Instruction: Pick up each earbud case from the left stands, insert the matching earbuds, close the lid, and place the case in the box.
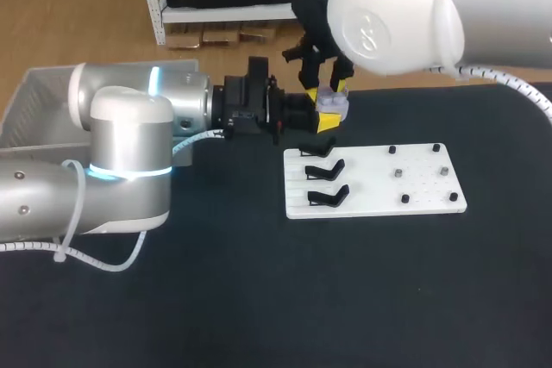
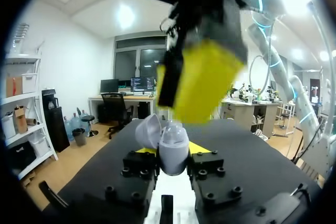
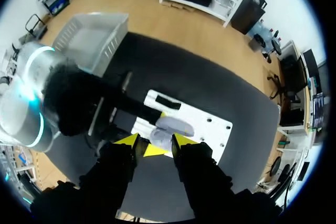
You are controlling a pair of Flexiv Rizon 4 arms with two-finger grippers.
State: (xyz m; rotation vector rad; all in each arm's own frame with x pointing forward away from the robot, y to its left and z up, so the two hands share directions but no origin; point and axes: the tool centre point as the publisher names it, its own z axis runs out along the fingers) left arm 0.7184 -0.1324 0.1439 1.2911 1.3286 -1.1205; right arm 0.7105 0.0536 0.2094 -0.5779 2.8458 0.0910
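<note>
- While the left gripper (image 1: 316,116) reaches in level from the side and is clamped on the earbud case (image 2: 173,153), the case stands upright between its fingers, near the stand end of the white board (image 1: 414,194); its lid (image 2: 148,131) is swung open to one side
- The right gripper (image 3: 155,141) hangs straight above the case with its fingers parted; nothing shows between them, though I cannot tell whether an earbud sits at a tip
- What the next move turns on, as I judge it: the case's open mouth faces up toward the right gripper's tips, so the approach runs plumb down along the case's long axis; the right arm is placed for it, the left only steadying
- The three black stands (image 1: 326,171) on the board carry no case; the box (image 1: 43,109) sits well apart, on the left arm's side
</note>
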